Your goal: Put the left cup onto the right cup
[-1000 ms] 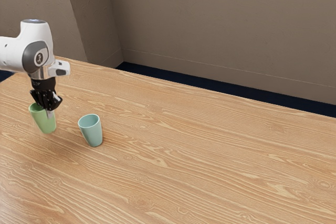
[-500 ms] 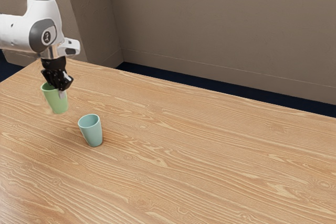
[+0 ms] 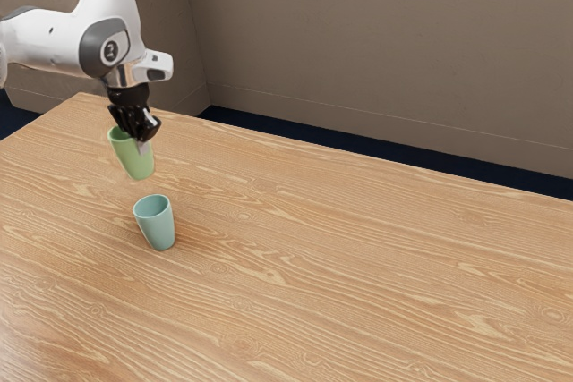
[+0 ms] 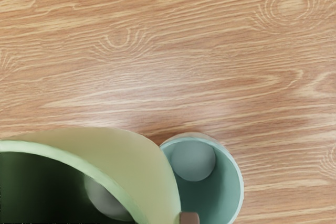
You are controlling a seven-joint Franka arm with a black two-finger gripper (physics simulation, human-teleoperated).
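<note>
Wood-grain bench (image 3: 358, 248) spreads across the whole scene, and the white arm (image 3: 54, 42) reaches in over it from the exterior view's left. Next in size are the two cups. The green cup (image 3: 134, 157) hangs clear of the bench, tilted, above the teal cup (image 3: 155, 221) and a little toward the exterior view's left of it. The teal cup stands upright on the wood, mouth up. From the wrist view we look down past the green cup's (image 4: 121, 161) pale wall, which covers one edge of the teal cup's (image 4: 210, 182) open mouth, so the two are close to lining up but not yet centred. The end effector (image 3: 136, 127) is closed on the green cup at its rim, seemingly with the wall pinched between the fingers. We judge both cups light, stiff and smooth-sided, probably hard plastic, with a taper toward the base. That makes the rim the sensible place to hold, since the wall there is thin enough to pinch and the narrow base stays free to slip into the other mouth. A smooth wall held at one spot may pivot, which fits the tilt we see. The standing cup looks light enough to tip if its rim is knocked sideways.
</note>
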